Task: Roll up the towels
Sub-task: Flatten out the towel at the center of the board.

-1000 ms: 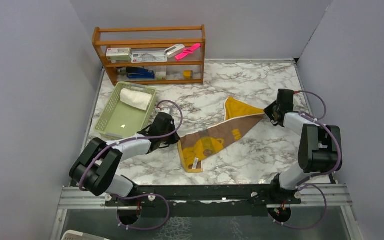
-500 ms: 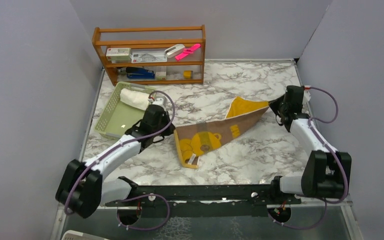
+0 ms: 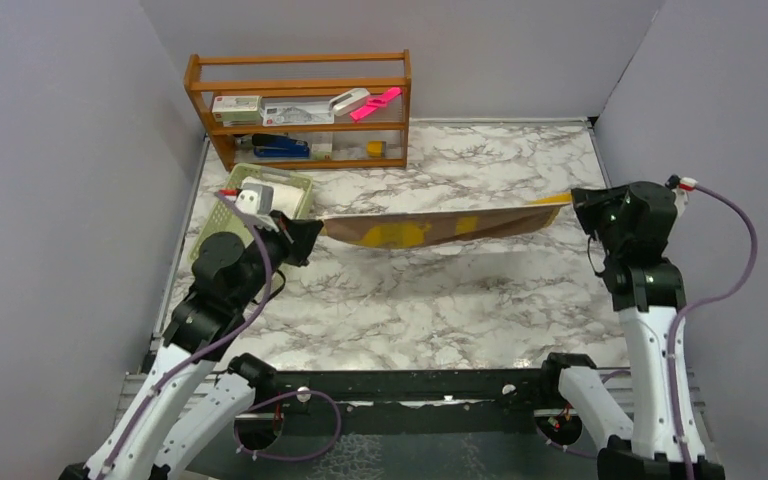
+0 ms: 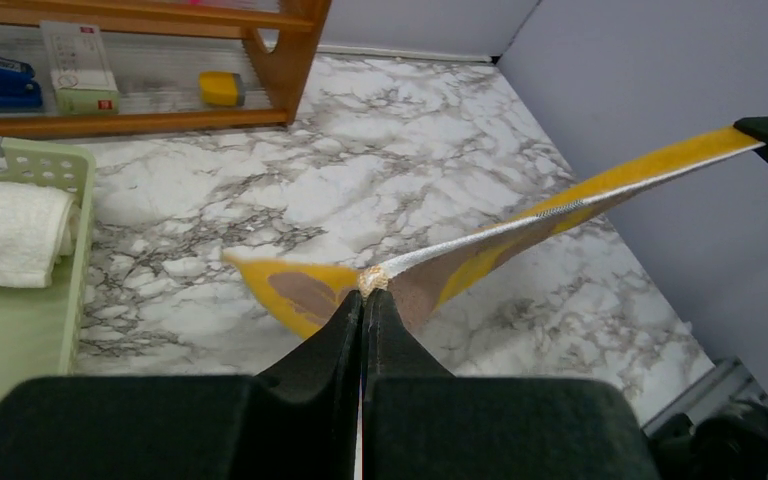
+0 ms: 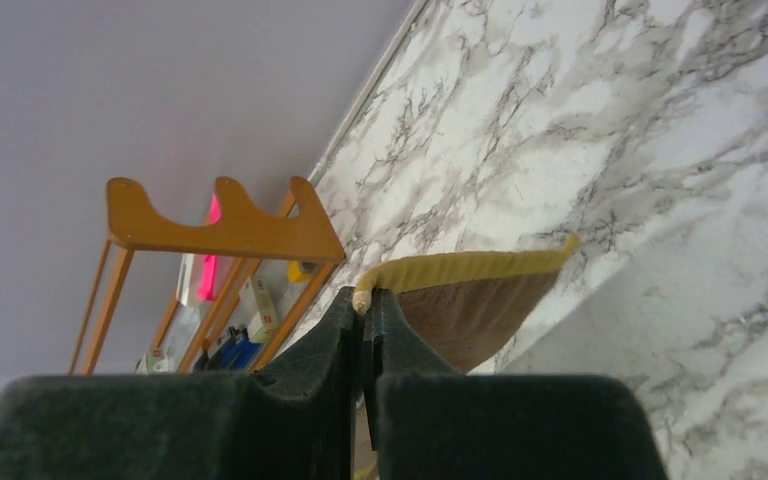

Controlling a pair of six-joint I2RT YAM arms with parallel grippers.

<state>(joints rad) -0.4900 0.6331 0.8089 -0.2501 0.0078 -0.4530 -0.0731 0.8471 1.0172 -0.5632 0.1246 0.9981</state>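
So, left gripper (image 4: 363,300) first: its two black fingers are pinched tight on one corner of the mustard-yellow and brown cloth towel (image 3: 430,225), right at the pale stitched hem. A small yellow flap with a brown patch sticks out just past the grip. The right gripper (image 5: 363,298) is doing the same at the opposite end, with its jaws clamped together on the yellow edge and the brown side hanging below.

Between the two, the towel is pulled out into a long, nearly flat strip. It's lifted off the white-and-grey marble table (image 3: 460,300) and throws a shadow onto it. It runs across the far half of the table, from about a third of the way in from the left almost to the right edge.

Just behind the left gripper, by the table's left edge, sits a pale green plastic basket (image 4: 55,155) with a plain white textured towel (image 4: 10,232) lying rolled up inside it. Further back, a wooden shelf rack (image 3: 300,105) with small office bits stands against the far edge, toward the far-left corner.
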